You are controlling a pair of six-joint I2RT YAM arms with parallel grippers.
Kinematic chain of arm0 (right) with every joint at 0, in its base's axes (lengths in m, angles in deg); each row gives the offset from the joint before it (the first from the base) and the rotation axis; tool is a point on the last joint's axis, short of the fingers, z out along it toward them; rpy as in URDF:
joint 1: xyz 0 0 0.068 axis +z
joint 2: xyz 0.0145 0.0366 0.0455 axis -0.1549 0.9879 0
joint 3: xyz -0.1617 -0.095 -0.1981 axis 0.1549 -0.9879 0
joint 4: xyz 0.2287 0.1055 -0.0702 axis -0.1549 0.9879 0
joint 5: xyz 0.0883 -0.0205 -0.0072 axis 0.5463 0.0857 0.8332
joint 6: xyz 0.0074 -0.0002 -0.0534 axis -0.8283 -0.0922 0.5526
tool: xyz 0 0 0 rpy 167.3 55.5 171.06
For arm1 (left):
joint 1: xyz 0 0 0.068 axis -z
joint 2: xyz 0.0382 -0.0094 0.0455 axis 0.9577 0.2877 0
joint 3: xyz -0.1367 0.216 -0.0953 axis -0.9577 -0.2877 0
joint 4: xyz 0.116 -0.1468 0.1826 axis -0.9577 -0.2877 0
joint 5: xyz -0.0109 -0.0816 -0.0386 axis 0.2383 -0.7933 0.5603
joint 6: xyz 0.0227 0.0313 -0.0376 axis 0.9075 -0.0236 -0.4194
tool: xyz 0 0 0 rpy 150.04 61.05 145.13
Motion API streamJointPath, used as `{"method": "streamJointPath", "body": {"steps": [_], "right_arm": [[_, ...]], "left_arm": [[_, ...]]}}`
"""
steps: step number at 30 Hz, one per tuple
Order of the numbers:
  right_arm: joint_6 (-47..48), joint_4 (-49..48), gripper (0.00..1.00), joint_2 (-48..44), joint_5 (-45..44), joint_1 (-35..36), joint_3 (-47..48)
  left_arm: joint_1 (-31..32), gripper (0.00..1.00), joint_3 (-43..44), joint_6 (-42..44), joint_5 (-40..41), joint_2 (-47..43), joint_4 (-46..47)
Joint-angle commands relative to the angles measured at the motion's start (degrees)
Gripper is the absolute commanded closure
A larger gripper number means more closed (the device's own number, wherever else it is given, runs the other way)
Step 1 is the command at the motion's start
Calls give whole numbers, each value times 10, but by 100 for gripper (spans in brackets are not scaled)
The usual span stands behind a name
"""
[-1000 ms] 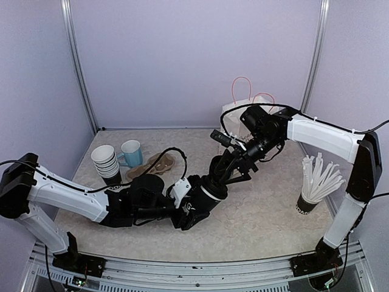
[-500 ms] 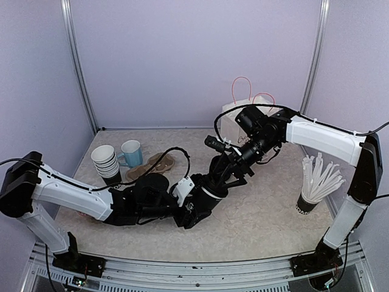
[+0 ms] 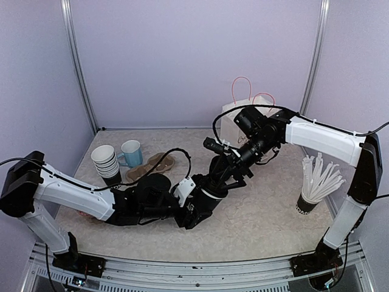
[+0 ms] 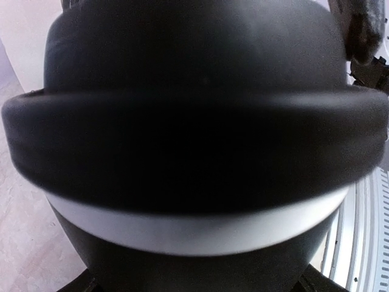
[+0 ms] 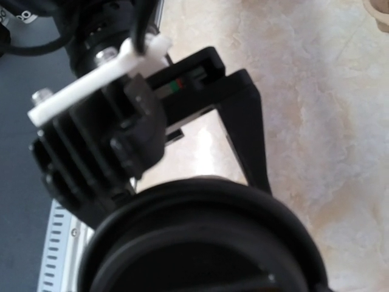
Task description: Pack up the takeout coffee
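Note:
A takeout coffee (image 3: 214,184), a black lidded cup with a white band, is held tilted above the middle of the table, lid pointing up and right. My left gripper (image 3: 205,197) is shut on its body, and the cup (image 4: 194,121) fills the left wrist view, hiding the fingers. My right gripper (image 3: 226,163) stands open at the lid end, fingers spread on either side of it. In the right wrist view the black lid (image 5: 200,243) sits close under the camera, with the left gripper's black finger (image 5: 243,121) behind it. No second takeout coffee shows.
A white paper bag (image 3: 242,112) with pink handles stands at the back. A stack of lidless cups (image 3: 104,160), a light blue mug (image 3: 131,152) and brown cardboard pieces (image 3: 153,164) lie at the left. A cup of white sticks (image 3: 315,185) stands at the right.
My right gripper has barely moved and is still at the cup's lid end. The left arm has kept the cup almost still.

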Motion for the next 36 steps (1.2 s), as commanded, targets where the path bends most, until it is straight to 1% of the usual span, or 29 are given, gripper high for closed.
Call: {"method": "streamJointPath", "body": {"steps": [1,3,7,9,13,16,19,23,25,26,30,34,36], "right_arm": [[-15,2,22,-9,-17,15,-10],[-23,-7,25,-7,-41,15,-8],[-29,-12,30,-4,-49,15,-3],[-33,-14,31,-2,-53,15,0],[-36,-18,34,12,-93,15,17],[-41,-15,35,37,-120,15,58],[-51,-8,36,72,-168,15,114],[-63,-3,37,124,-235,15,185],[-68,-3,37,148,-260,14,218],[-70,-3,37,161,-270,14,234],[-79,9,37,219,-301,12,320],[-88,6,36,260,-328,9,367],[-90,3,35,278,-335,7,379]], "left_arm": [[-12,25,21,-20,13,3,34],[-12,25,21,-24,17,3,36],[-12,20,17,-32,56,5,30],[-12,13,14,-41,87,5,23],[-8,2,2,-46,138,3,7],[-1,1,-18,-49,159,-7,0],[10,1,-35,-68,201,-23,-36],[24,1,-69,-112,245,-53,-77],[35,1,-81,-148,288,-69,-93],[40,1,-86,-158,297,-74,-96],[64,1,-85,-189,337,-92,-115],[74,1,-51,-247,407,-75,-208],[84,1,-49,-267,438,-71,-219]]}}
